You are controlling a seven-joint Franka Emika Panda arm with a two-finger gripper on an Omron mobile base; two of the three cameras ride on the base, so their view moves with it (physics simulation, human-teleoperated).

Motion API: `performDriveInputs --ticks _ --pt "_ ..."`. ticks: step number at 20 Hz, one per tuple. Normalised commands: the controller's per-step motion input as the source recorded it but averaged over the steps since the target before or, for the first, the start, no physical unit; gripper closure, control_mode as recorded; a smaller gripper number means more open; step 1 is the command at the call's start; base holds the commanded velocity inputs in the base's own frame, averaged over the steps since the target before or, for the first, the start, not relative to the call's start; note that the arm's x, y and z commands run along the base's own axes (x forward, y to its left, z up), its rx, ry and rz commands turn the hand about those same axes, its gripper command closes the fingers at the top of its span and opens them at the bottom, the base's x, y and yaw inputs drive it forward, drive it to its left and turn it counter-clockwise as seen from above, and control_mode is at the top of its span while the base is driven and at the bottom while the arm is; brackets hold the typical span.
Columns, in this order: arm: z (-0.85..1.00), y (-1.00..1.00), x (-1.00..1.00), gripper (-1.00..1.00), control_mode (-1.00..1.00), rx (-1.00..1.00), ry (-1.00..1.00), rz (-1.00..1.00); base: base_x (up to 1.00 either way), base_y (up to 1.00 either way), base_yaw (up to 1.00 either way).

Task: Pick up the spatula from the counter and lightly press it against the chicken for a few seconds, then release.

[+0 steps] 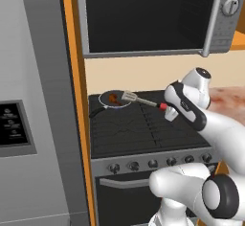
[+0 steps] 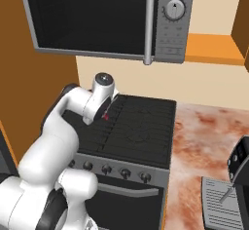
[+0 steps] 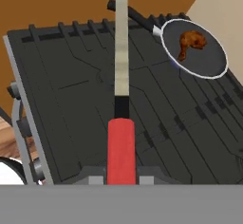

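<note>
From the left base view, a black stove (image 1: pixel 143 129) stands between a grey fridge (image 1: pixel 28 100) with an orange side panel and a mottled reddish counter (image 1: pixel 227 98), under a microwave (image 1: pixel 148 16). A pan (image 1: pixel 103 96) sits on the back left burner with the chicken (image 1: pixel 113 97) in it. The gripper (image 1: pixel 166 107) hangs above the hob, clamped on the red handle (image 1: pixel 163 106) of the spatula (image 1: pixel 139 99). The shaft reaches left and the blade (image 1: pixel 129 96) lies over the pan's right rim, just beside the chicken. Whether the two touch cannot be told.

From the right base view, the same stove and microwave face the camera, with the counter running off to the right and a dark appliance (image 2: pixel 240 163) at its near end. The arm bends over the hob's left side, and a sliver of the red handle peeks out beneath the hand.

In the hand view, the fingertips (image 3: pixel 95 176) press on either side of the red handle. The pale shaft runs straight up across the black grates and crosses the pan's dark handle. The blade is cut off by the top edge. The pan lies to the upper right, and the chicken is clearly apart from the shaft.
</note>
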Motion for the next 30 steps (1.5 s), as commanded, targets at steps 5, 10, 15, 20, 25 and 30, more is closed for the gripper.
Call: performDriveInputs --ticks 5,10,15,20,25,30 --pt "-0.01 0.00 0.05 1.00 -1.00 -0.02 -0.01 0.00 0.00 0.00 0.00" --pt "-0.08 0.00 0.20 1.00 -1.00 0.00 0.00 0.00 0.00 0.00 0.00" --pt "-0.10 0.00 0.25 1.00 -1.00 0.00 0.00 0.00 0.00 0.00 0.00" --pt "-0.03 -0.01 0.25 1.00 -1.00 -0.01 0.00 0.00 0.00 0.00 0.00" --pt "-0.05 0.00 0.20 1.00 -1.00 -0.04 0.00 0.00 0.00 0.00 0.00" --pt "-0.05 0.00 0.20 1.00 -1.00 -0.06 0.00 0.00 0.00 0.00 0.00"
